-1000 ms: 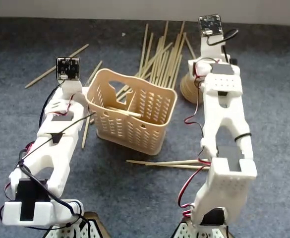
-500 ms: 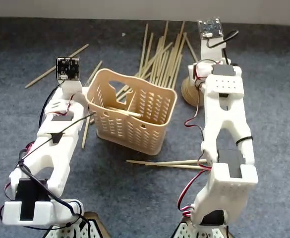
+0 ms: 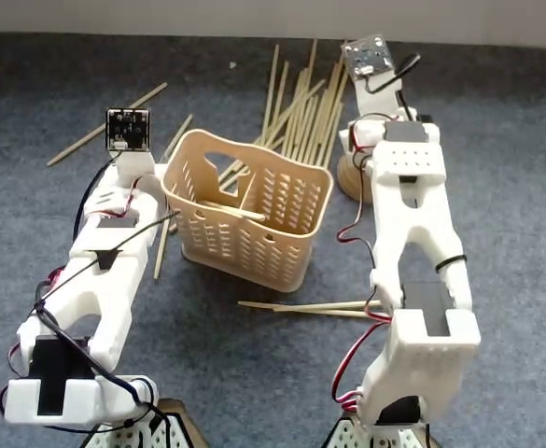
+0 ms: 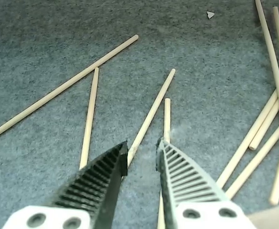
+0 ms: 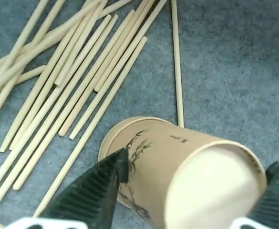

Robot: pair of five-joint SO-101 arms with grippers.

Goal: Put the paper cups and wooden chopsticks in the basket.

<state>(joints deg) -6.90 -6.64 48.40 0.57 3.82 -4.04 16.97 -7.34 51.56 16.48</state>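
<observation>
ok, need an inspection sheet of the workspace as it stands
Surface: grey carpet, flat.
Job's things: basket upright, a few chopsticks inside; a loose pile behind it, two in front, more under the left arm; paper cup on the carpet beside the pile.
Clutter: small scrap on the carpet.
Tools: left tool open above loose chopsticks; right tool open, astride the paper cup.
Cables: red, black and white wires along both arms, in loose loops.
Surroundings: pale strip along the far edge.
</observation>
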